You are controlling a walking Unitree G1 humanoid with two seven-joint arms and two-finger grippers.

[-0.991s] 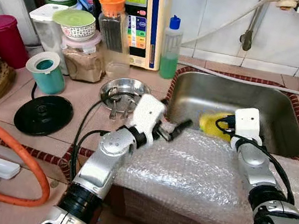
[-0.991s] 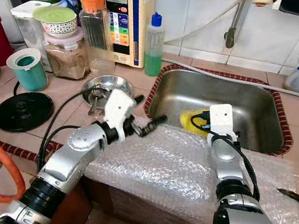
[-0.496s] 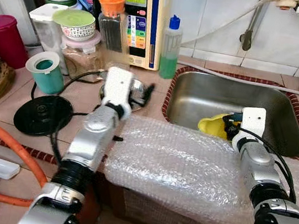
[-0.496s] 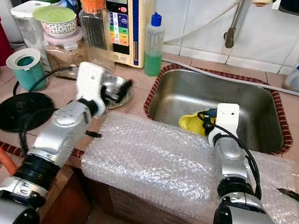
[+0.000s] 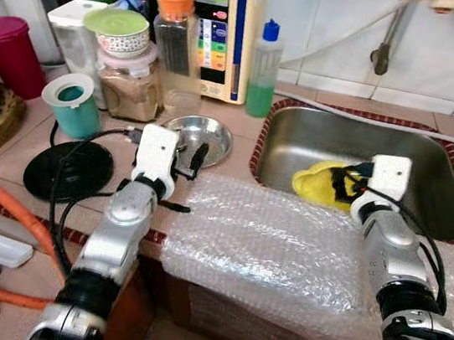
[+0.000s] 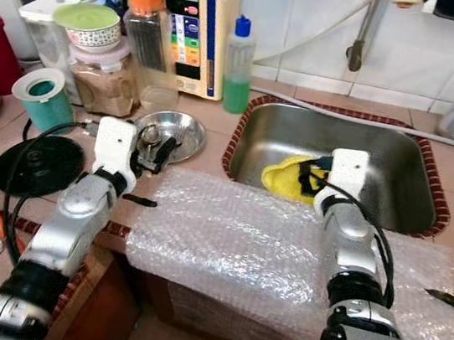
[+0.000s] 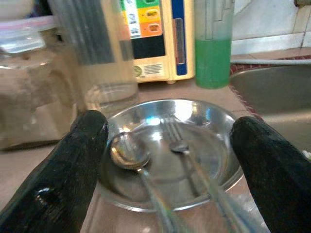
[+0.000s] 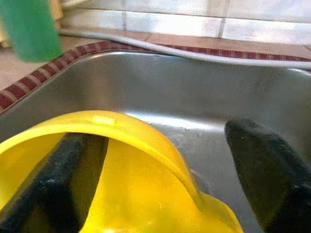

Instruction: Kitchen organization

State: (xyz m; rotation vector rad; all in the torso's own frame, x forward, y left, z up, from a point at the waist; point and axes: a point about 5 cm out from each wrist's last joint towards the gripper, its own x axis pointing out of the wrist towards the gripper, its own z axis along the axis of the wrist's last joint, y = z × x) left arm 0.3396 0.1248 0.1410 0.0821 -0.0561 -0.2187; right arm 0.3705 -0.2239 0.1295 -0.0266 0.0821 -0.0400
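A shallow round steel dish (image 5: 200, 136) sits on the tiled counter left of the stainless steel sink (image 5: 430, 169), holding a metal spoon (image 7: 127, 156) and a metal fork (image 7: 176, 141). The left gripper (image 7: 170, 160) hovers just near of it, fingers spread wide. In the sink lies a yellow plastic bowl (image 8: 121, 184) on its side; the right gripper (image 8: 170, 189) straddles its rim, one finger inside, jaws apart.

One steel sink (image 5: 431, 165) is sitting in the counter (image 5: 237, 159), holding one yellow bowl (image 5: 318, 181). One steel dish (image 7: 214, 165) is carrying one spoon (image 7: 129, 155) and one fork (image 7: 177, 143). One green soap bottle (image 5: 264, 69), one teal cup (image 5: 71, 106), one red tub (image 5: 5, 54) and one black round base (image 5: 66, 171) are standing on the counter. One sheet of bubble wrap (image 5: 283, 254) is lying along its front edge.
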